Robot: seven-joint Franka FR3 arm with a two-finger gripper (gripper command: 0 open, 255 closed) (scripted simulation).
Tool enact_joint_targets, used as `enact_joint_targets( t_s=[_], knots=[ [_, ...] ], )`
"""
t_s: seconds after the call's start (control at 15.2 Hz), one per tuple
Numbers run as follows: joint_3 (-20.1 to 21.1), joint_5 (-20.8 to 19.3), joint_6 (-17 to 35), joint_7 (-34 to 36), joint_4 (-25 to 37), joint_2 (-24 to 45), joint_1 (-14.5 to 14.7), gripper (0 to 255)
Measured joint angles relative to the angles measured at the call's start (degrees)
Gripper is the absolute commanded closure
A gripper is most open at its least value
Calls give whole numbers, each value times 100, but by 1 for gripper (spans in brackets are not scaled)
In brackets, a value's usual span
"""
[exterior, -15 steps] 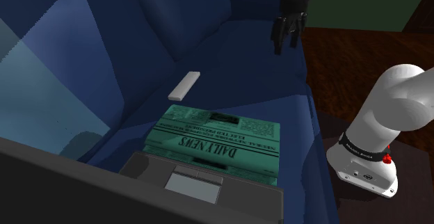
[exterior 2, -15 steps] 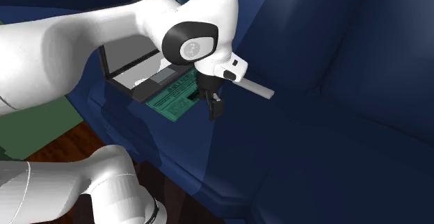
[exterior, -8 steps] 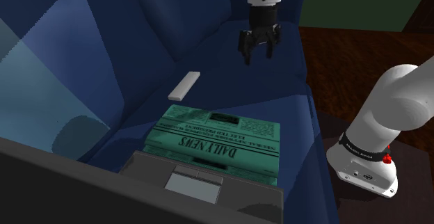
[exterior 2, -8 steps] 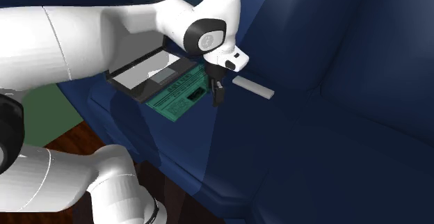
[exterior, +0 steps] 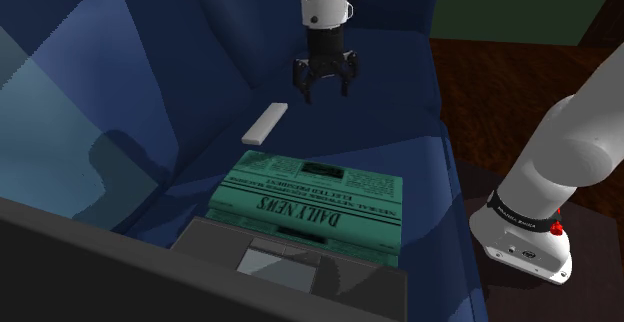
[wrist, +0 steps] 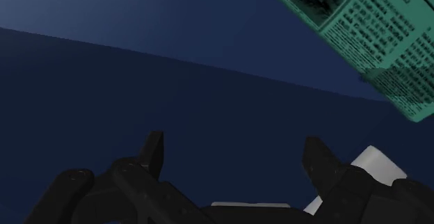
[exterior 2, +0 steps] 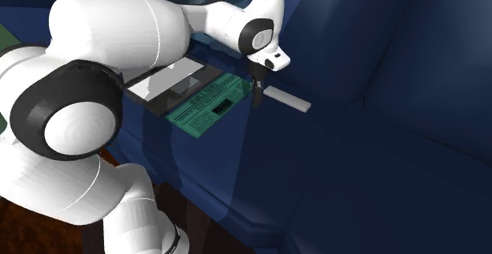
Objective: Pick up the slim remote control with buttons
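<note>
Claw (exterior: 326,92), fingers apart, white remote (exterior: 265,124) lying near, untouched

1. So the white arm (exterior: 560,160) is arching up off its base and reaching way over, wrist pointing down.
2. The black gripper (exterior: 325,88) is hanging there, fingers spread apart, gripping nothing.

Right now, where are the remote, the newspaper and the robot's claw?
remote (exterior: 265,124), shoulder view, middle of its pale top face.
newspaper (exterior: 310,205), shoulder view, green front page by the headline.
gripper (exterior: 327,94), shoulder view, gap midway between its open fingertips.
</note>
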Motion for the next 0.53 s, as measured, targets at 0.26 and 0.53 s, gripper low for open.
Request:
enact_joint_targets(
  t_s=[0.26,0.53],
  knots=[
    [208,-455,172,998,766,1006,6,0],
    [232,-961,155,1933,1683,2026,161,0]
  ],
)
